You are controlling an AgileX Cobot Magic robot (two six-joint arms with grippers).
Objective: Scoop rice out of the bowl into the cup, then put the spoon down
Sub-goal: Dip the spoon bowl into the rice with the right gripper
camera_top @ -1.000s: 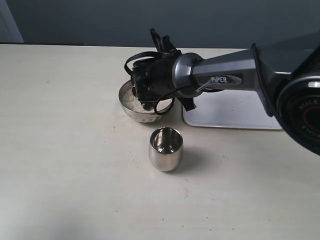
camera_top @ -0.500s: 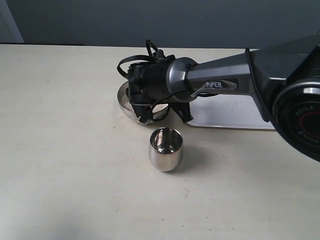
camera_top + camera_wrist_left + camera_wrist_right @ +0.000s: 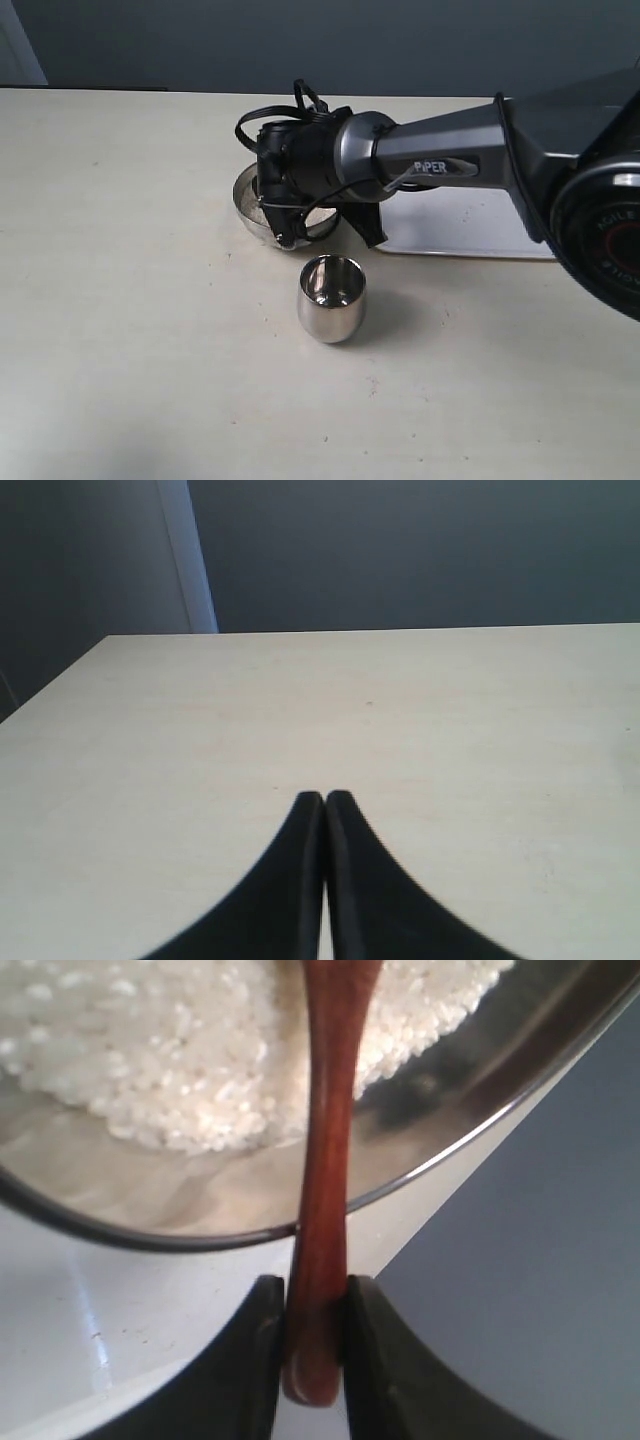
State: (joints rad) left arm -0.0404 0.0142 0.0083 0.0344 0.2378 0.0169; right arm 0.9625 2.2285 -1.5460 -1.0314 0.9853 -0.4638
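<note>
White tray [image 3: 470,228] on desk [image 3: 120,300] beside bowl [image 3: 247,203]; R arm w/ cables hides most of bowl. Shiny cup [image 3: 332,298] stands near it, apart. R claw [image 3: 315,1295] pinches glossy red-brown spoon [image 3: 327,1160], its handle crossing the rim over white rice [image 3: 150,1050]. L claw [image 3: 324,802] closed, empty.

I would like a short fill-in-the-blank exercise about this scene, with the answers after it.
The right hand is shut on the ____ of the spoon.
The spoon reaches into the bowl of white ____.
The left hand is ____ and holds nothing.
The cup stands ____ on the table.
Missing words: handle, rice, shut, upright.
</note>
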